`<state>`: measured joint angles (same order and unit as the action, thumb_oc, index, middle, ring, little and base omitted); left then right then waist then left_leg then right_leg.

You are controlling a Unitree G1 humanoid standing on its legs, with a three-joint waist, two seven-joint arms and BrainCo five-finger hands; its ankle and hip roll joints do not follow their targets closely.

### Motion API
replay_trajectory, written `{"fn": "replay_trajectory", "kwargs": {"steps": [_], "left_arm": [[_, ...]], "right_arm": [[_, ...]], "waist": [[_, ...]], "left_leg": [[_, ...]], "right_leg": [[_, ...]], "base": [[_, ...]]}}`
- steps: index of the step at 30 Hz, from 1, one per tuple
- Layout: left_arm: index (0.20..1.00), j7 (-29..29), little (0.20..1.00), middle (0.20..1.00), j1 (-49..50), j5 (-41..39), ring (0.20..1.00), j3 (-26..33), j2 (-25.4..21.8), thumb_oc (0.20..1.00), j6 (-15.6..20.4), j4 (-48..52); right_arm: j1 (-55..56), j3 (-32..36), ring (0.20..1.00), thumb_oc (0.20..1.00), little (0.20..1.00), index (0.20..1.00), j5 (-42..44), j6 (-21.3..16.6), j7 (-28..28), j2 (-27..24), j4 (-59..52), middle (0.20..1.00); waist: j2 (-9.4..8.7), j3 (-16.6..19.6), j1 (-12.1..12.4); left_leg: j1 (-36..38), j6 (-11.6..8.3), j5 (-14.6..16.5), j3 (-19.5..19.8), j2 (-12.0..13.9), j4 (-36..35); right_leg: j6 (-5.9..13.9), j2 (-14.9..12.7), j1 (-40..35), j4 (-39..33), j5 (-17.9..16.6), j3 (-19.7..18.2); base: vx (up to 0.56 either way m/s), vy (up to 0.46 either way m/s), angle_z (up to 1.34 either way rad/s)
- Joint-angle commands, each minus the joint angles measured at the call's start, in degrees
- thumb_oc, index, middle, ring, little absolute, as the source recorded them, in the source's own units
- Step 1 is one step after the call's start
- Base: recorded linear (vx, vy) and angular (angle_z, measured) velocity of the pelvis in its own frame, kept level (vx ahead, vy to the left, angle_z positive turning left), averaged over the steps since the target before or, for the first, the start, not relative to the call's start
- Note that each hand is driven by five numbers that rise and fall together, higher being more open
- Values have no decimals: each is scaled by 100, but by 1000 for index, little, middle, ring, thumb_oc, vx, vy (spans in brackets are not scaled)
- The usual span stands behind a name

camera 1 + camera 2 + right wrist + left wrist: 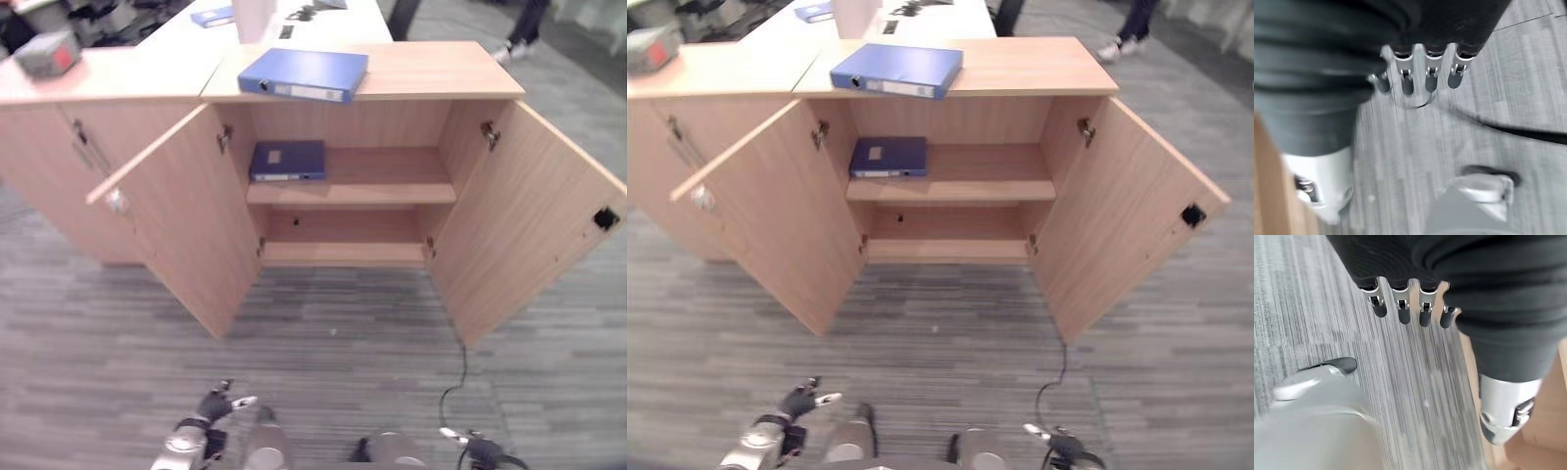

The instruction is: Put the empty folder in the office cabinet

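- A light wooden cabinet (411,69) stands on the grey striped floor (323,352) with both doors swung wide: the left door (181,225) angles out toward the robot's left, the right door (529,215) toward its right.
- A blue folder (304,73) lies flat on the cabinet's top surface, toward the left half, its spine with a pale label facing the front edge.
- A second, darker blue folder (287,161) lies flat inside the cabinet on the upper shelf (392,181), pushed into the left end, close to the left wall.
- The lower shelf (343,250) sits below it, with the back panel showing behind.
- To the robot's left a neighbouring cabinet (59,147) of the same wood joins this one; a grey box with a red patch (47,54) rests on its top.
- Behind the cabinets a white surface (294,24) carries another small blue item (213,16) and some dark objects.
- A person's leg and shoe (514,39) show on the floor at the far right.
- The left robot hand (1405,308) hangs low over the floor, fingers straight and relaxed, holding nothing.
- The right robot hand (1425,73) hangs low on the other side, fingers likewise loose and spread, nothing in it.
- Both robot hands are well apart from the cabinet and both folders.
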<state>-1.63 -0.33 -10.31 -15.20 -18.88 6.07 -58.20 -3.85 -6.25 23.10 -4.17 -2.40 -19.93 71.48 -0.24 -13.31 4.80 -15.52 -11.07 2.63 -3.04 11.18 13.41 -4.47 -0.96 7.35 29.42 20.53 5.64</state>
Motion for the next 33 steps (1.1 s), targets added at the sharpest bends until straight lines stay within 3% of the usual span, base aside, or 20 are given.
{"fn": "replay_trajectory", "kwargs": {"steps": [1,4,9,10,11,12,13,14,15,16,17,18,20,21,24,26,28,29,30,33], "left_arm": [[1000,105,1000,1000,-240,51,1000,259,27,1000,164,159],[1000,108,1000,1000,-209,64,1000,328,44,1000,148,-65],[1000,107,1000,1000,-88,107,1000,440,8,1000,165,-292],[1000,123,1000,1000,-103,150,1000,447,-55,1000,172,-319],[1000,123,1000,1000,-102,150,1000,447,-59,1000,173,-320],[1000,123,1000,1000,-117,119,1000,450,-86,1000,177,-273],[1000,122,1000,1000,-116,119,1000,451,-89,1000,177,-273],[1000,126,1000,1000,-180,69,1000,443,-116,1000,177,-220],[1000,126,1000,1000,-181,68,1000,444,-119,1000,176,-220],[1000,142,1000,1000,-241,15,1000,462,-185,1000,175,-183],[1000,141,1000,1000,-243,15,1000,462,-183,1000,175,-183],[1000,160,1000,1000,-274,-25,1000,451,-220,1000,169,-149],[1000,159,1000,1000,-276,-25,1000,450,-217,1000,169,-150],[1000,161,1000,1000,-289,-48,1000,427,-224,1000,162,-100],[1000,161,1000,1000,-313,5,1000,376,-174,1000,148,-44],[1000,174,1000,1000,-334,-8,1000,398,-178,1000,154,-38],[1000,181,1000,1000,-349,6,1000,440,-209,1000,157,-26],[1000,181,1000,1000,-350,6,1000,440,-208,1000,156,-26],[1000,180,1000,1000,-329,1,1000,463,-205,1000,166,-59],[1000,193,1000,1000,-321,-9,1000,504,-164,1000,227,-87]], "right_arm": [[153,-73,1000,1000,1000,1000,26,-145,33,-183,-380,1000],[57,-175,1000,1000,1000,1000,-8,-131,46,-108,-356,1000],[-28,-327,1000,1000,1000,1000,-147,-136,-20,119,-405,1000],[-27,-396,1000,1000,1000,1000,-173,-131,-47,231,-434,1000],[-26,-397,1000,1000,1000,1000,-173,-131,-46,235,-435,1000],[-62,-461,1000,1000,1000,1000,-197,-129,-86,272,-486,1000],[-62,-462,1000,1000,1000,1000,-197,-129,-86,275,-486,1000],[-129,-533,1000,1000,1000,1000,-237,-145,-96,298,-515,1000],[-131,-533,1000,1000,1000,1000,-237,-146,-95,301,-513,1000],[-215,-544,1000,1000,1000,1000,-257,-144,-97,316,-517,1000],[-217,-543,1000,1000,1000,1000,-257,-144,-97,314,-516,1000],[-309,-512,1000,1000,1000,1000,-275,-142,-96,308,-509,1000],[-311,-511,1000,1000,1000,1000,-275,-142,-96,304,-508,1000],[-338,-463,1000,1000,1000,1000,-273,-149,-94,302,-502,1000],[-284,-392,1000,1000,1000,1000,-280,-139,-91,297,-472,1000],[-198,-314,1000,1000,1000,1000,-252,-139,-68,289,-450,1000],[-118,-232,1000,1000,1000,1000,-250,-134,-31,267,-415,1000],[-119,-232,1000,1000,1000,1000,-250,-134,-31,266,-416,1000],[-79,-125,1000,1000,1000,1000,-212,-127,1,222,-351,1000],[24,150,1000,1000,1000,1000,-117,-96,6,147,-180,1000]], "waist": [[190,-167,104],[128,-78,262],[-121,260,506],[-356,428,540],[-368,436,544],[-515,513,582],[-522,521,586],[-673,525,659],[-680,531,666],[-769,484,693],[-749,495,710],[-690,398,700],[-666,410,718],[-459,328,653],[-149,211,436],[-61,135,250],[41,107,171],[56,113,166],[113,115,113],[50,69,-208]], "left_leg": [[-533,433,-1305,-293,-331,-892],[-656,482,-1360,-420,-366,-1035],[-578,554,-1653,-125,-392,-882],[-604,628,-1559,-253,-477,-662],[-611,631,-1550,-262,-482,-654],[-631,716,-1377,-328,-582,-558],[-638,719,-1371,-335,-583,-553],[-715,803,-1135,-400,-674,-388],[-727,806,-1121,-409,-673,-372],[-656,917,-842,-462,-716,-292],[-665,912,-854,-465,-686,-300],[-455,1018,-620,-516,-663,-292],[-463,1013,-634,-519,-630,-302],[-186,1111,-498,-509,-544,-356],[308,1268,-359,-469,-607,-523],[695,1274,-262,-453,-739,-665],[1035,1166,-147,-505,-646,-797],[1027,1159,-162,-496,-629,-805],[1266,1005,-64,-506,-545,-916],[1735,699,222,-275,-540,-1036]], "right_leg": [[656,117,-1793,-1743,-406,-301],[649,180,-2281,-1920,-173,-623],[822,9,-2707,-2174,-140,-1033],[1028,-155,-2673,-2099,-527,-1094],[1032,-166,-2669,-2105,-527,-1097],[1206,-270,-2587,-2038,-1013,-1169],[1208,-277,-2582,-2045,-1016,-1174],[1412,-328,-2469,-1840,-1604,-1240],[1415,-334,-2462,-1843,-1604,-1248],[1720,-391,-2158,-1349,-2110,-1136],[1716,-368,-2141,-1361,-2134,-1156],[1947,-396,-1774,-695,-2631,-852],[1947,-368,-1758,-712,-2661,-871],[1947,-311,-1441,-1,-2921,-533],[1947,-189,-885,766,-2836,-376],[1923,-482,-594,678,-2548,-158],[1661,-1005,-367,171,-1946,414],[1651,-986,-370,147,-1966,429],[1481,-1390,-170,-731,-1809,811],[1706,-1825,151,-2541,-2459,545]], "base": [[250,11,1],[473,46,-1],[452,127,-72],[664,241,-49],[608,209,-71],[231,70,-67],[384,116,-82],[164,52,-34],[311,98,-26],[147,51,-8],[317,116,-20],[160,69,-25],[168,78,-24],[261,150,-9],[309,219,-2],[248,99,-2],[274,-3,4],[331,-128,5],[342,-198,-18],[416,-273,0]]}}
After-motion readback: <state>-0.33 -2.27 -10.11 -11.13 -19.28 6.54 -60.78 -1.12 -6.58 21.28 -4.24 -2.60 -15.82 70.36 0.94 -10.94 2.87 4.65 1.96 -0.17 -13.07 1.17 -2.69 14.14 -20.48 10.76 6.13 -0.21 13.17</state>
